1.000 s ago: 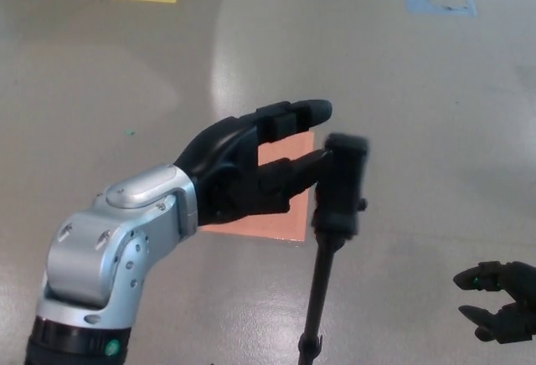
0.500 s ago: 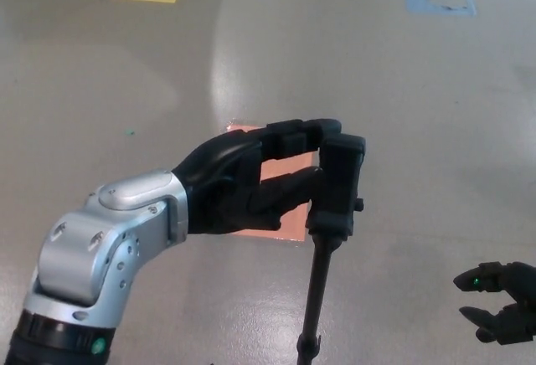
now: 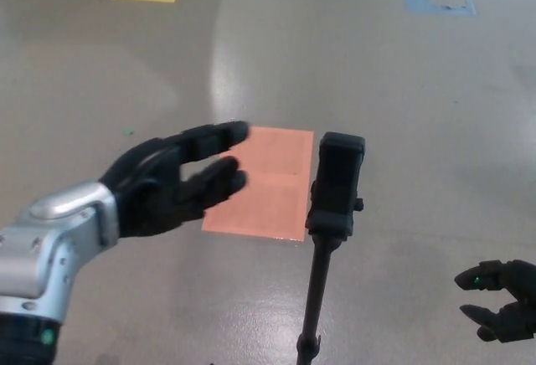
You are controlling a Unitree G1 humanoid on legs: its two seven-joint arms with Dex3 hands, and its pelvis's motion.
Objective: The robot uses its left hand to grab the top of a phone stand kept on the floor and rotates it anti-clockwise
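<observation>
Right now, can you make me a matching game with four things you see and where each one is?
Things:
1. left hand
2. phone stand
3. orange mat
4. right hand

Places:
A. flat on the floor, in the middle
B. low in the right corner
C. upright on a thin black pole
D. open, left of the stand, not touching it

Pairs: 1-D, 2-C, 3-A, 4-B

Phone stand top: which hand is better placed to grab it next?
Left. The left hand is open at the height of the phone stand top, fingers pointing toward it across a small gap. The right hand sits low at the frame's edge, well below the top.
</observation>
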